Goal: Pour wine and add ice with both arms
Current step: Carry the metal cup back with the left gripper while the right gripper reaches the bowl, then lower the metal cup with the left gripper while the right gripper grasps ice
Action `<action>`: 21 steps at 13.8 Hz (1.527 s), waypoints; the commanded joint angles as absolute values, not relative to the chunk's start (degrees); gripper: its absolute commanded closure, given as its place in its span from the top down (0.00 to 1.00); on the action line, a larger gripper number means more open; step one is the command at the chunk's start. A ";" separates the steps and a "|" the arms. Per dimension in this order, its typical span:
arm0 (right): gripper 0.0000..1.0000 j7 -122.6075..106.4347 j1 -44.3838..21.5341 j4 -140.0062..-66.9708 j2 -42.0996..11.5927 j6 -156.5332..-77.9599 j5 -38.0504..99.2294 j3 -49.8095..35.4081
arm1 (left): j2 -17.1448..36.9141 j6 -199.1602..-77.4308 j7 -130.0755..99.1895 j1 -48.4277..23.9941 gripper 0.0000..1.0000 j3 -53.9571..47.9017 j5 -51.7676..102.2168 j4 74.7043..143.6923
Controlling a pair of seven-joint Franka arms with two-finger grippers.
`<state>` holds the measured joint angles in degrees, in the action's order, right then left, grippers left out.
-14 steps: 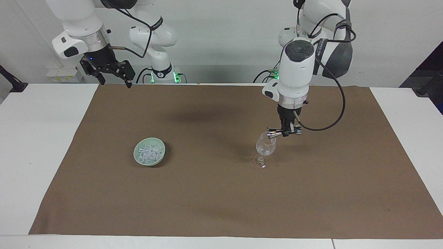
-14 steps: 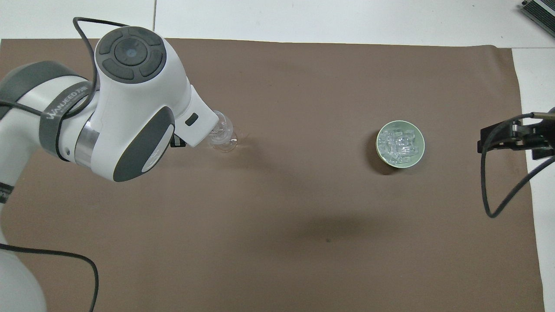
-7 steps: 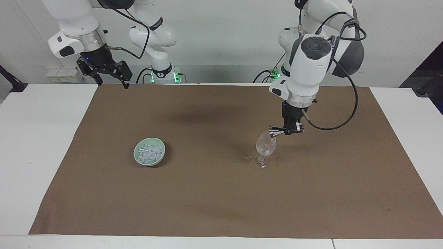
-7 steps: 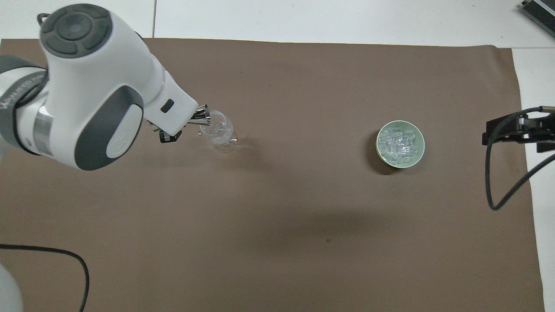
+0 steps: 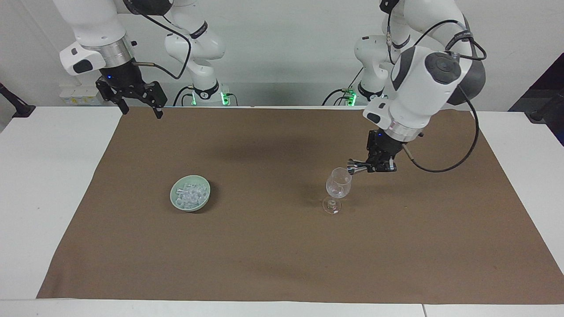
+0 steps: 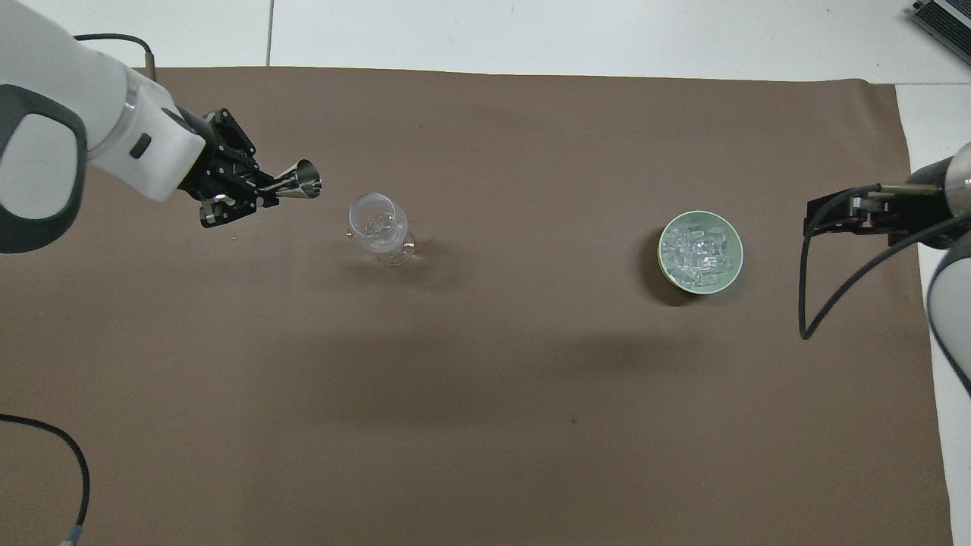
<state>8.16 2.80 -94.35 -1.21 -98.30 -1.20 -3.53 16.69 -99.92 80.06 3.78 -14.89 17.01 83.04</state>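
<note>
Brown mat, wine glass upright mid-mat, green ice bowl well apart

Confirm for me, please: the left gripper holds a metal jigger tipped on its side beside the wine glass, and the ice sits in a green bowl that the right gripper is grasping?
Not quite. The facing view shows the right gripper raised over the mat's edge, well apart from the green bowl of ice. The rest holds: the left gripper holds the jigger sideways beside the wine glass.
</note>
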 commanded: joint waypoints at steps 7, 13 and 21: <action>1.00 6.68 1.68 -108.19 -7.19 -120.75 -2.63 -3.78 | 26.35 -92.82 117.38 20.55 0.00 -15.21 49.00 87.44; 1.00 11.07 -2.11 -113.55 -10.72 -130.60 -11.15 -3.78 | 36.20 -86.23 127.26 28.99 0.00 -15.21 58.18 88.16; 0.81 14.24 -2.28 -114.52 -13.53 -132.71 -17.49 -3.78 | 45.78 -82.45 127.27 40.07 0.00 -17.23 63.63 87.89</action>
